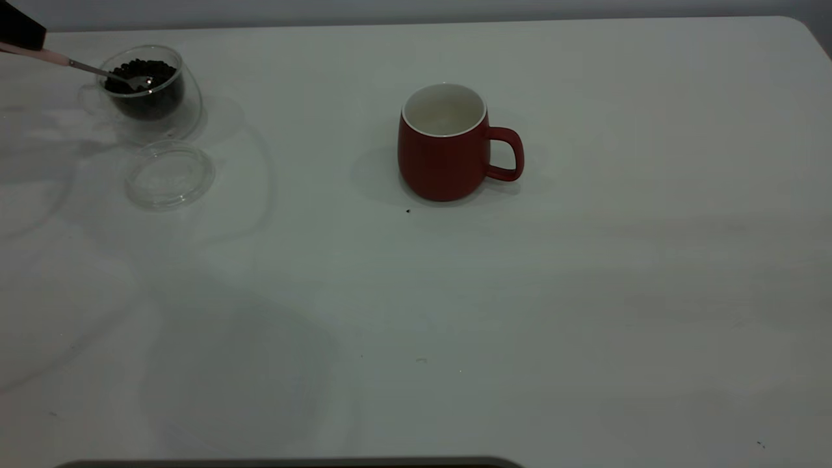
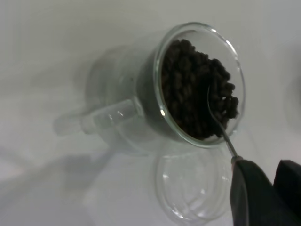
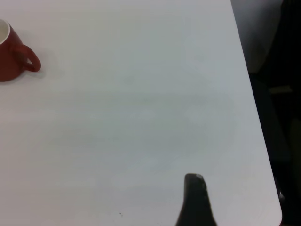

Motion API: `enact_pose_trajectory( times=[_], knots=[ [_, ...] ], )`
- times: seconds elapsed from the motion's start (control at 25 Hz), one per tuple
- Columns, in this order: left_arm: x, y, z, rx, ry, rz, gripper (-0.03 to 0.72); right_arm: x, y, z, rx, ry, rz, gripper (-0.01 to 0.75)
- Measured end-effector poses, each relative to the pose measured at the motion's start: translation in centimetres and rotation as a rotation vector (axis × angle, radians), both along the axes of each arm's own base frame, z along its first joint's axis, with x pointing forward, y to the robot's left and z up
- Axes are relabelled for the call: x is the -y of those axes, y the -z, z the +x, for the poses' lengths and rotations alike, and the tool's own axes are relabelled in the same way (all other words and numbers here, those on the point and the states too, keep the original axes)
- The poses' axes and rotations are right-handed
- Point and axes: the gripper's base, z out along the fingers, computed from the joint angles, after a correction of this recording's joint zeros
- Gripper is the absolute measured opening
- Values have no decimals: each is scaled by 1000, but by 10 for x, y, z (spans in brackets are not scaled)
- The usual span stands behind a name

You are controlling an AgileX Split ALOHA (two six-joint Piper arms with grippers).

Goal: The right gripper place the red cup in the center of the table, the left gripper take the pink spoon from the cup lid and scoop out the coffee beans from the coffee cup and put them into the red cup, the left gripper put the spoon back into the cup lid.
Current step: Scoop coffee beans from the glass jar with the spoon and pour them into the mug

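The left gripper [image 1: 23, 32] sits at the far left edge of the exterior view, clenched on the pink handle of the spoon [image 1: 78, 65]. From the gripper the spoon slants down and away, its metal bowl lying in the beans [image 1: 140, 73] inside the glass cup [image 1: 149, 91]. In the left wrist view the stem [image 2: 225, 136] leaves the dark fingers [image 2: 244, 193] and runs into the bean heap [image 2: 195, 89], the bowl partly buried among them near the cup's rim.

The lid [image 1: 170, 174] lies flat on the table [image 1: 520, 312], just beside the glass cup on its near side, below the gripper's reach line and holding nothing. The wrist view shows it [image 2: 193, 188] directly under the spoon stem, beside the glass cup's [image 2: 141, 113] rim in the picture.

The mug [image 1: 445, 146] stands upright near the table's middle, well apart from the left gripper, handle turned away from it, its white inside bare.

The right gripper [image 3: 195, 202] hangs over bare table far from the mug [image 3: 14, 54]; only one dark finger tip shows, so I cannot tell whether it is released or clenched.
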Motion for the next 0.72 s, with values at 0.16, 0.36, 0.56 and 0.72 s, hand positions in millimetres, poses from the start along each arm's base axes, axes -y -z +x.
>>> enact_pose_trajectory(
  times=[0.16, 0.36, 0.56, 0.72],
  knots=[
    [-12, -2, -6, -28, -42, -45, 119, 0, 0, 0, 0, -1, -1, 591],
    [-25, -2, -10, -36, -85, -66, 119, 0, 0, 0, 0, -1, -1, 591],
    [-24, 20, -8, -60, -126, -151, 119, 0, 0, 0, 0, -1, -1, 591],
    [-22, 35, -8, -79, -146, -190, 119, 0, 0, 0, 0, -1, -1, 591]
  ],
)
